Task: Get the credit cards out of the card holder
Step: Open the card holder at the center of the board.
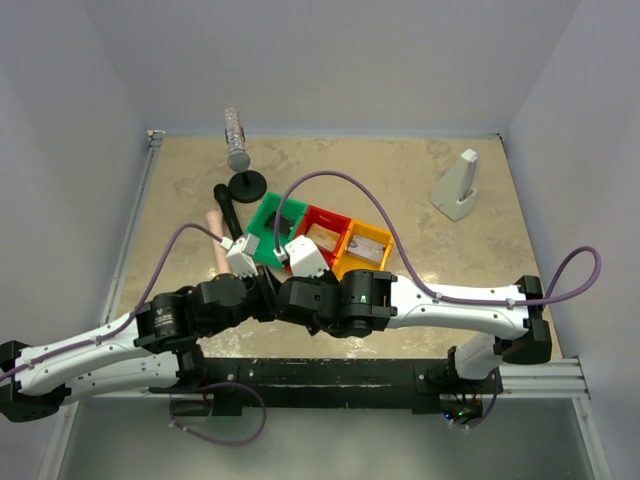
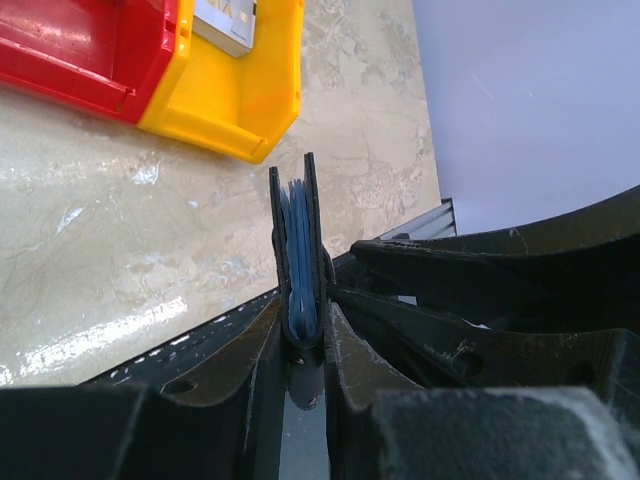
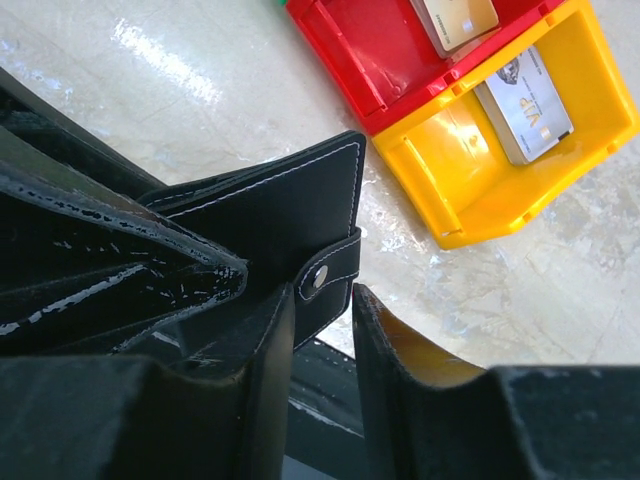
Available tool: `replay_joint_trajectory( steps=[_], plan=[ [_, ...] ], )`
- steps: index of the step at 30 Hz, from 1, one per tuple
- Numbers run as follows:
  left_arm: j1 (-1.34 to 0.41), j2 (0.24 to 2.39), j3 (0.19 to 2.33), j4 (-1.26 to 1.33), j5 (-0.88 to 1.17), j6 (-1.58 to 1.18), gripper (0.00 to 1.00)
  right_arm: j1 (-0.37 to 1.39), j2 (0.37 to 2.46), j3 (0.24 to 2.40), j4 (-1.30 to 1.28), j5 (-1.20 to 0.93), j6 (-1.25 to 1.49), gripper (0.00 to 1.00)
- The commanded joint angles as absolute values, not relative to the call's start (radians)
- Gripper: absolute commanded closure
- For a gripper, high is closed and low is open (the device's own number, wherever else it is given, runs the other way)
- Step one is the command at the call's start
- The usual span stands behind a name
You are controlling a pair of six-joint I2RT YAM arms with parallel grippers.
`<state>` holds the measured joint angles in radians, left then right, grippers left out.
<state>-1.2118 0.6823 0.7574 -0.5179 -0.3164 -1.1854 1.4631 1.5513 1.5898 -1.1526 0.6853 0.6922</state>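
Observation:
The black card holder stands edge-on between my left gripper's fingers, which are shut on its lower edge. Blue inner sleeves show between its covers. In the right wrist view the card holder's stitched cover and snap strap face me. The strap hangs between the jaws of my right gripper, which stand apart, with a gap left beside the right finger. One stack of credit cards lies in the red bin. Another stack of credit cards lies in the yellow bin.
A green bin, the red bin and the yellow bin sit in a row mid-table, just beyond both wrists. A bottle on a black stand is at the back left, a white wedge-shaped object at the back right. The dark rail runs along the near edge.

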Motion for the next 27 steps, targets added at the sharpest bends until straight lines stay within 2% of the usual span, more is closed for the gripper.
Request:
replay_joint_trajectory(
  steps=[1,6,9,12,18,27],
  plan=[
    [-1.216,0.649,0.785,-0.422,-0.259,-1.186,1.0,1.434,1.562,1.603,-1.22,0.727,0.707,0.7],
    [-1.216,0.646,0.784,-0.417,-0.249,-1.184,1.0,1.427,1.56,1.597,-1.212,0.713,0.7,0.71],
    [-1.216,0.643,0.785,-0.416,-0.244,-1.184,1.0,1.42,1.562,1.594,-1.206,0.692,0.693,0.65],
    [-1.216,0.64,0.784,-0.414,-0.242,-1.183,1.0,1.414,1.563,1.589,-1.189,0.67,0.686,0.64],
    [-1.216,0.634,0.782,-0.41,-0.233,-1.183,1.0,1.401,1.56,1.572,-1.17,0.641,0.681,0.74],
    [-1.216,0.623,0.775,-0.407,-0.236,-1.175,1.0,1.391,1.531,1.528,-1.137,0.611,0.673,0.98]
  ],
)
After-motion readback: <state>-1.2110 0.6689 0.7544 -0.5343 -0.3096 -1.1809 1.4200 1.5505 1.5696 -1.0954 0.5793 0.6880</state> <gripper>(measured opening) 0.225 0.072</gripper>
